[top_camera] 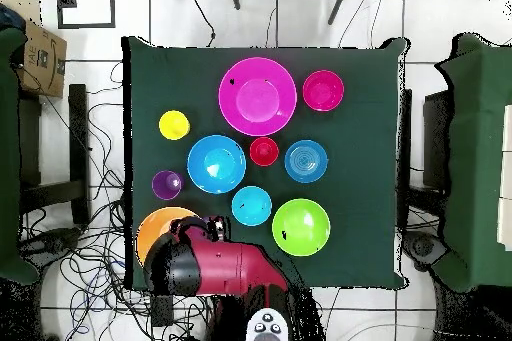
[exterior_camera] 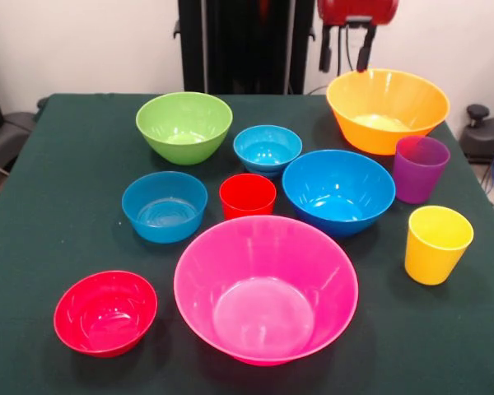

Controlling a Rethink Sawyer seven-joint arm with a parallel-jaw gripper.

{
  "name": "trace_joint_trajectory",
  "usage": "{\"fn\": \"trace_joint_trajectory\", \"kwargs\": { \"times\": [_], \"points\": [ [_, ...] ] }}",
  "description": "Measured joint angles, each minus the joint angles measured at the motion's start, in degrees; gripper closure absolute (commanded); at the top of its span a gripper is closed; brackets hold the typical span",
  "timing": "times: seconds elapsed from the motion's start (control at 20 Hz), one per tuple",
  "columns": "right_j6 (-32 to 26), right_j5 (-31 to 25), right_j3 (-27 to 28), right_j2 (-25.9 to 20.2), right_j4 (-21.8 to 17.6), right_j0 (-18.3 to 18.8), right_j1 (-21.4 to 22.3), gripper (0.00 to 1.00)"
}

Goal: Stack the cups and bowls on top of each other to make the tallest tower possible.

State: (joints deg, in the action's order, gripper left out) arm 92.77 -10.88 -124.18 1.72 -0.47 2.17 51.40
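All the bowls and cups stand apart and upright on the green cloth; no tower shows. My gripper (exterior_camera: pixel 346 51) hangs open and empty above the far rim of the orange bowl (exterior_camera: pixel 387 109) (top_camera: pixel 155 232). Near the front edge are the large pink bowl (exterior_camera: pixel 266 288) and the small red bowl (exterior_camera: pixel 105 313). In the middle stand two blue bowls (exterior_camera: pixel 338 189) (exterior_camera: pixel 165 206) with the red cup (exterior_camera: pixel 247 196) between them. Behind are the green bowl (exterior_camera: pixel 184 125) and the light-blue bowl (exterior_camera: pixel 267 148). The purple cup (exterior_camera: pixel 420 169) and the yellow cup (exterior_camera: pixel 437 243) stand at the right.
The table (top_camera: pixel 370 67) is square under a dark green cloth. In the overhead view the arm (top_camera: pixel 220 265) covers part of the orange bowl. Other tables flank the table, a cardboard box (top_camera: pixel 40 57) sits at one corner, and cables lie on the floor.
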Motion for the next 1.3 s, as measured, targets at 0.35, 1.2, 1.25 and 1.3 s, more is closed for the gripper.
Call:
{"fn": "trace_joint_trajectory", "kwargs": {
  "times": [0.35, 1.2, 1.25, 1.3],
  "points": [
    [0.4, 4.0, 0.0, 0.2, -0.9, 1.6, -3.8, 0.0],
    [0.4, 6.0, 1.6, 2.3, -1.3, 0.5, -12.5, 0.0],
    [0.6, 6.4, 2.0, 2.4, -1.3, 0.1, -13.2, 0.0],
    [0.8, 6.9, 2.2, 2.4, -1.3, -0.1, -13.7, 0.0]
  ]
}}
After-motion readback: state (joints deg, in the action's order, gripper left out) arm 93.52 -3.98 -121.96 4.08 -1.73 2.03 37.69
